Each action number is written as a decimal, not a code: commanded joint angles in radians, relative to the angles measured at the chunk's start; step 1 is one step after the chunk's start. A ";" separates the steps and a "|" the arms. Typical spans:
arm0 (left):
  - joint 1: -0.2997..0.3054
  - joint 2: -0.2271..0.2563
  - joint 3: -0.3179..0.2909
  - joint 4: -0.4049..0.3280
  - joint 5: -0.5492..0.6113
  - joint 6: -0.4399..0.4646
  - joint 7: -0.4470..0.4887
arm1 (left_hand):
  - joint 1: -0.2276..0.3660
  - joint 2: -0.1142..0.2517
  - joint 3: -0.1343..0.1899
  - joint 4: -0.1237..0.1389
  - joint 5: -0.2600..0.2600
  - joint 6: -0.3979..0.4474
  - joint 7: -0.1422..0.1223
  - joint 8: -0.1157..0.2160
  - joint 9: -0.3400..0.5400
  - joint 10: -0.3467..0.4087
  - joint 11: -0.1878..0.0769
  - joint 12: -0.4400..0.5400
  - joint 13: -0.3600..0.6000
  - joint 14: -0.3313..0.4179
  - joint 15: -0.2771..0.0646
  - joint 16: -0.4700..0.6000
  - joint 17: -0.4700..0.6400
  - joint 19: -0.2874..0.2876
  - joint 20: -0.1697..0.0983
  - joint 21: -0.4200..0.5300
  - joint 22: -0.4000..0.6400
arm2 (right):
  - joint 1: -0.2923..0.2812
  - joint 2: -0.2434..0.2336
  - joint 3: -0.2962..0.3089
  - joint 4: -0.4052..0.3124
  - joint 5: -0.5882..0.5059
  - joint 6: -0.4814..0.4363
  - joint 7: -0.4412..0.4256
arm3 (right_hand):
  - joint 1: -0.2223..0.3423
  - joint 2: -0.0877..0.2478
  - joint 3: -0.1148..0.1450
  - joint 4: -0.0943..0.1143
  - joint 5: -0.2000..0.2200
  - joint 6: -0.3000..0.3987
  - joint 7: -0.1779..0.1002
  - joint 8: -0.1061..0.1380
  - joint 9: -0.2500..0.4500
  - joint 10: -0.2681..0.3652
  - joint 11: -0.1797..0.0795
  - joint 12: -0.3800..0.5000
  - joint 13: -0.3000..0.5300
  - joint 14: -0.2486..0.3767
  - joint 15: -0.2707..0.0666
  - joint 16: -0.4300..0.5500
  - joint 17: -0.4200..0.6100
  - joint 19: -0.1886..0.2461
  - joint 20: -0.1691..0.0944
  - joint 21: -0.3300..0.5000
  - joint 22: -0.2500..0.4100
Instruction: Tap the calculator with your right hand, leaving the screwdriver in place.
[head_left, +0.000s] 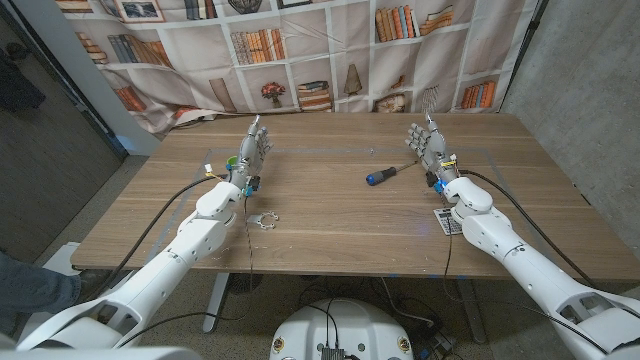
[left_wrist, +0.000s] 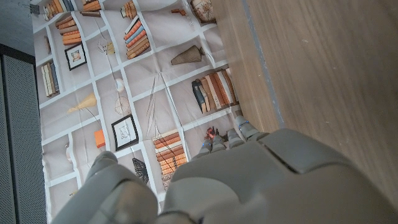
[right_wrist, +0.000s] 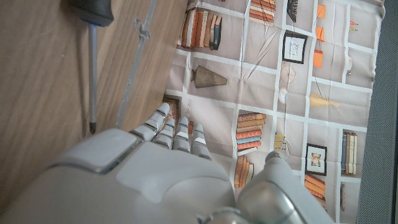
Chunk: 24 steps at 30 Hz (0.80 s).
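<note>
A small calculator (head_left: 446, 222) with dark keys lies near the table's front right, partly covered by my right forearm. The screwdriver (head_left: 388, 174) lies right of the table's middle, its blue and black handle to the left and its shaft (right_wrist: 92, 73) pointing right and slightly away. My right hand (head_left: 430, 146) is held level above the table just right of the screwdriver's tip, beyond the calculator, fingers apart and holding nothing. From its wrist, that hand (right_wrist: 155, 180) shows beside the shaft, not touching it. My left hand (head_left: 255, 146) is held level above the table's left side, fingers apart and empty; its back (left_wrist: 249, 180) shows in the left wrist view.
A small silvery ring-shaped object (head_left: 264, 220) lies near my left forearm. Thin cables run along both arms. A printed bookshelf curtain (head_left: 330, 60) hangs behind the wooden table (head_left: 340, 230). Its far edge is close behind both hands.
</note>
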 joint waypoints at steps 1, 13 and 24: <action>0.030 0.029 -0.002 -0.096 0.017 0.041 0.046 | 0.008 0.003 0.008 -0.001 0.005 -0.068 0.002 0.004 0.003 -0.068 0.003 0.008 0.003 -0.073 0.003 0.003 0.001 -0.169 -0.020 0.003 0.002 | 0.012 0.018 -0.006 0.050 0.003 0.038 0.046 | 0.009 0.002 0.006 -0.001 0.004 0.008 -0.002 0.007 0.005 0.000 0.006 0.002 0.005 0.005 0.009 0.006 0.004 0.005 -0.030 0.003 0.004; 0.045 0.044 -0.004 -0.117 -0.005 0.046 0.011 | 0.013 0.010 0.008 0.000 0.005 -0.060 0.005 0.006 0.003 -0.061 0.004 0.010 0.003 -0.070 0.006 0.004 0.001 -0.167 -0.018 -0.001 0.002 | -0.089 -0.033 0.025 -0.103 -0.023 0.063 -0.042 | 0.011 0.003 0.005 -0.003 0.003 0.014 -0.008 0.010 0.005 0.011 0.001 0.005 0.005 0.017 0.009 0.008 0.004 0.014 -0.027 0.002 0.004; 0.063 0.058 -0.004 -0.123 -0.010 0.044 -0.003 | 0.018 0.018 0.007 0.000 0.005 -0.047 0.007 0.009 0.003 -0.051 0.005 0.012 0.003 -0.059 0.003 0.006 0.001 -0.167 -0.017 -0.007 0.002 | -0.157 -0.062 0.057 -0.182 -0.055 0.109 -0.103 | 0.014 0.006 0.005 -0.006 0.003 0.026 -0.014 0.015 0.005 0.028 0.001 0.010 0.005 0.031 0.007 0.010 0.003 0.029 -0.028 0.000 0.004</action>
